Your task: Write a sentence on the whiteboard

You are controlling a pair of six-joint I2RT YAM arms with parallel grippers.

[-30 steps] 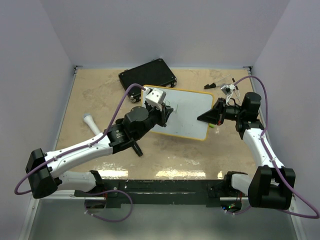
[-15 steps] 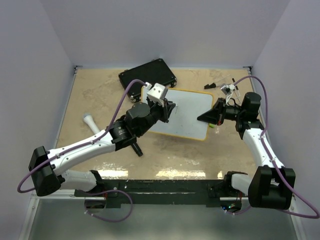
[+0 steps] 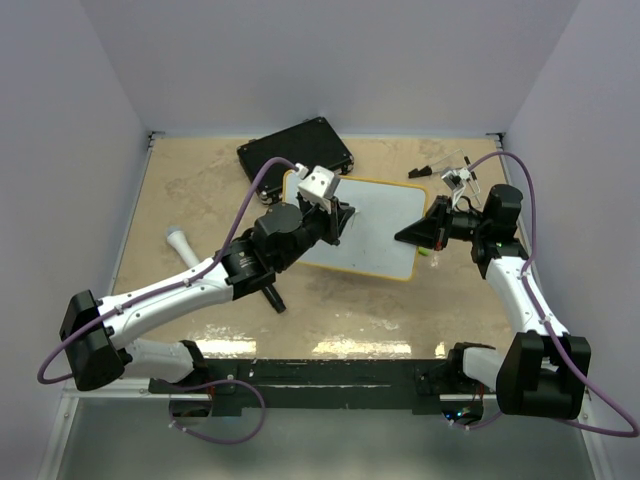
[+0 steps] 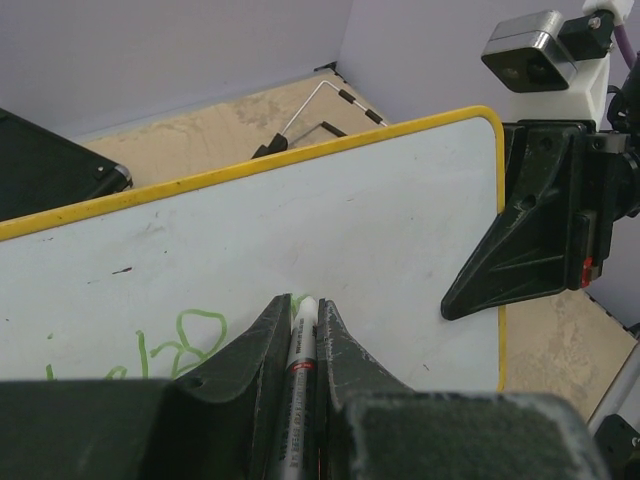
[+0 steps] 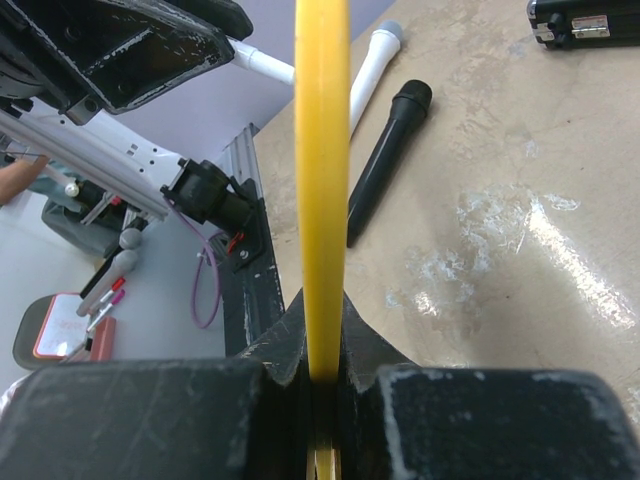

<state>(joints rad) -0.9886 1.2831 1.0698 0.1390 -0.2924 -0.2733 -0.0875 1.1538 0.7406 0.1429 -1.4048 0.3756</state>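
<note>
Top external view, and the whiteboard (image 3: 378, 222) sits just past the middle of the table (image 3: 190, 180), toward 2 o'clock. The black case (image 3: 296, 147) lies at 11 o'clock from it, just beside the board's far corner.

The left gripper (image 3: 338, 222) reaches in from 8 o'clock and hangs over the board's left half. On the left wrist camera its jaws are pinched tight on a marker (image 4: 299, 350), a white barrel with the tip pointing at the white face. The tip is at the surface or a hair above it; I can't tell which.

The sentence (image 4: 180, 340) shows as thin green loops at 9 o'clock from the tip, along the board's near-left part. The rest of the white face is bare apart from a few dark specks.

Over at 3 o'clock, the right gripper (image 3: 412, 236) is clamped on the board's right edge. Its wrist camera looks straight down the yellow rim (image 5: 320, 150), squeezed between both fingers.

Beyond that rim, a black stick (image 5: 388, 155) and a white tube (image 5: 365, 75) lie on the table, side by side.
</note>
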